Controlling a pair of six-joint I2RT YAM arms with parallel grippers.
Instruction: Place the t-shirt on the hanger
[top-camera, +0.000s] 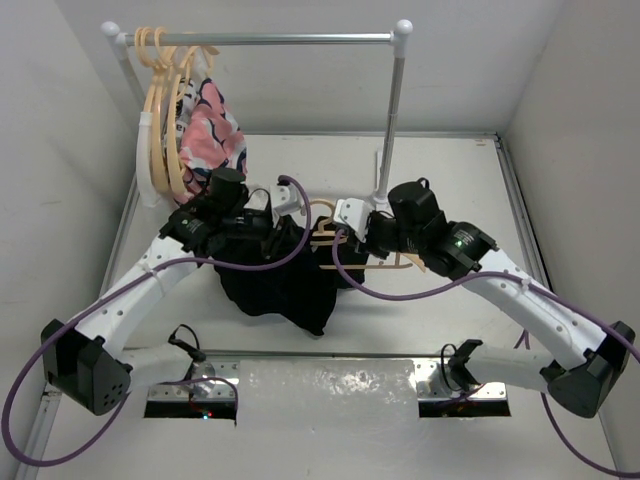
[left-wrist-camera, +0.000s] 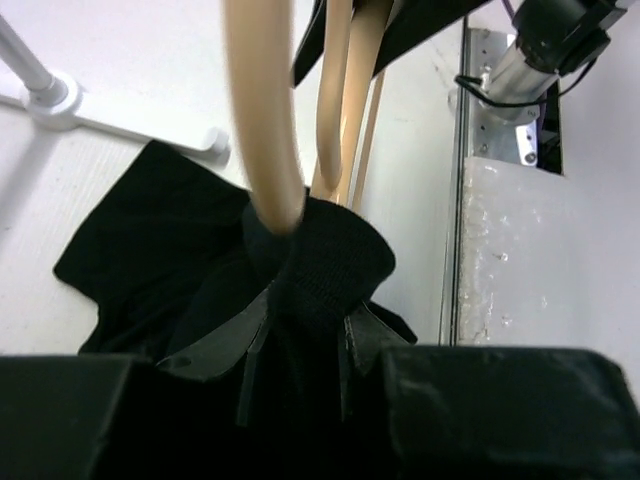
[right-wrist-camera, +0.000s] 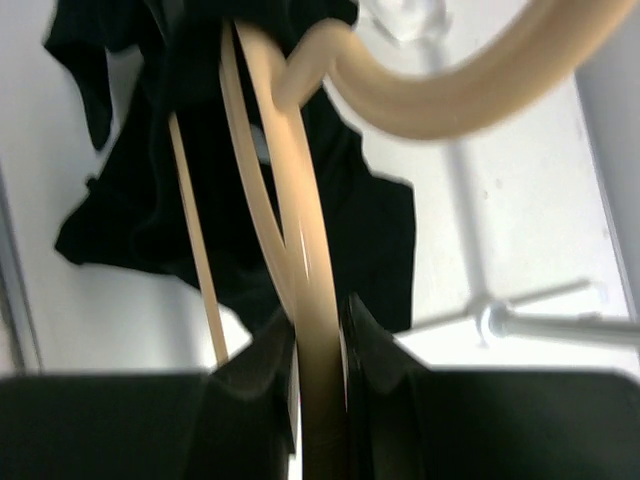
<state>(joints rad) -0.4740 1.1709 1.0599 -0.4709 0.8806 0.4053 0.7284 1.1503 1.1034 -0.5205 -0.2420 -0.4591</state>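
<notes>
Mid-frame in the overhead view, two robot arms met over a black t-shirt (top-camera: 275, 285) and a cream hanger (top-camera: 397, 263) held above the white table (top-camera: 455, 185). The right gripper (right-wrist-camera: 318, 360) had its jaws pinching the hanger's frame near the neck, with the hook curving away toward the upper right of its wrist view. The left gripper (left-wrist-camera: 305, 335) had its jaws pinching a bunched fold of the shirt, and that fold was gathered around one arm of the hanger.

By the look of it, the job was begun but far from done. One part of the shirt sat on the hanger. Most of the cloth drooped in a dark heap below the grippers, lower centre of the frame, and appeared to rest on the table. Which opening of the shirt had been threaded could not be told. The other arm of the hanger appeared bare and remained to be dressed.

Room was tight behind. The post (top-camera: 396, 110) of the clothes rack (top-camera: 300, 39) stood just beyond the right wrist. Spare hangers (top-camera: 160, 110) and a patterned garment (top-camera: 212, 130) hung at upper left, near the left arm. Bare table lay to the upper right.
</notes>
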